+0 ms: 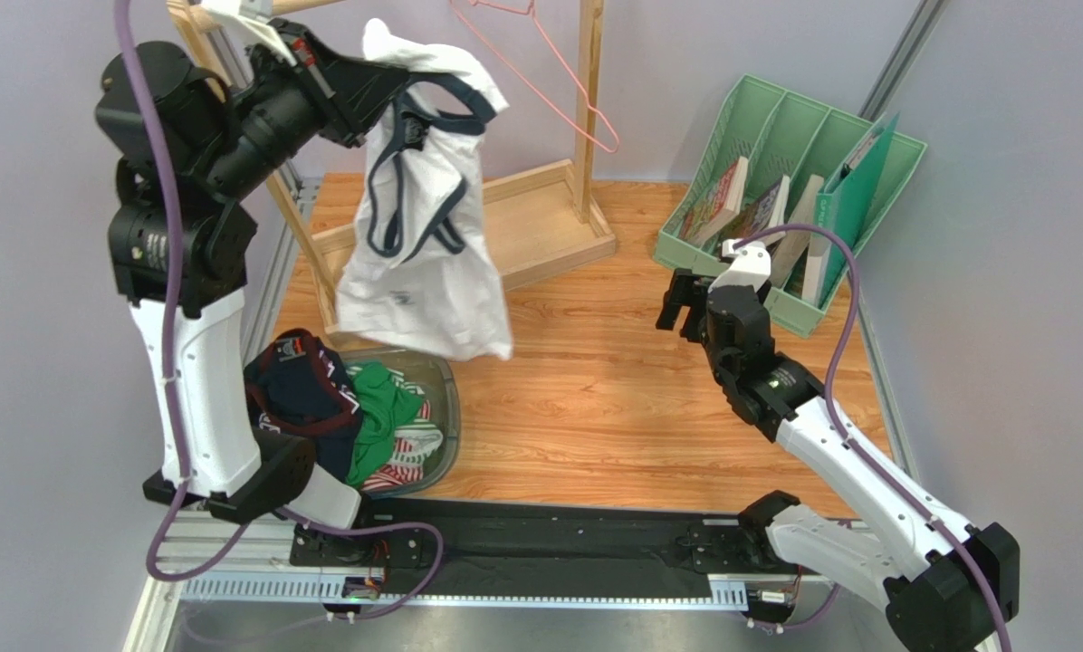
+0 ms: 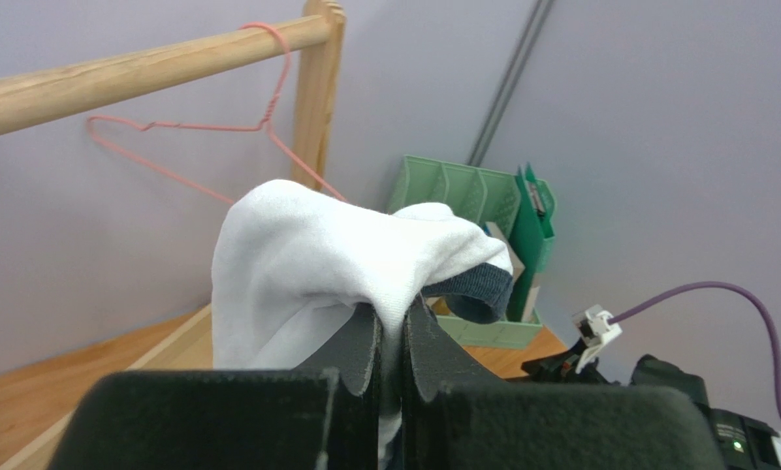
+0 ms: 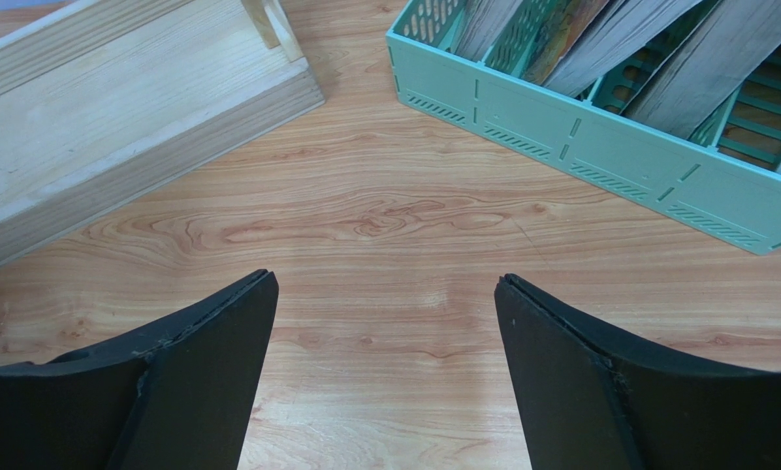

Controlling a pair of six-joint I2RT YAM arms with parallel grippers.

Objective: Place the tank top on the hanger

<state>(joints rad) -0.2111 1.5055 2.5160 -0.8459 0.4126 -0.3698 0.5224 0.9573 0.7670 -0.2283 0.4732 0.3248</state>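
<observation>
The white tank top [image 1: 418,265] with navy trim hangs in the air over the table's left half. My left gripper [image 1: 370,71] is shut on its top edge, high up beside the wooden rack. From the left wrist, white cloth [image 2: 316,264] bunches over the pinched fingers [image 2: 360,343]. The pink wire hanger [image 1: 547,68] hangs by its hook from the rack's rail [image 2: 139,69], just right of the shirt and apart from it; its wire [image 2: 183,127] shows beyond the cloth. My right gripper [image 1: 679,302] hovers open over bare wood [image 3: 385,294], holding nothing.
The wooden rack's base [image 1: 534,224] lies at the table's back. A grey basket [image 1: 441,421] at front left holds green, navy and striped garments. A green file organiser [image 1: 778,177] with books stands at the right, close to my right gripper.
</observation>
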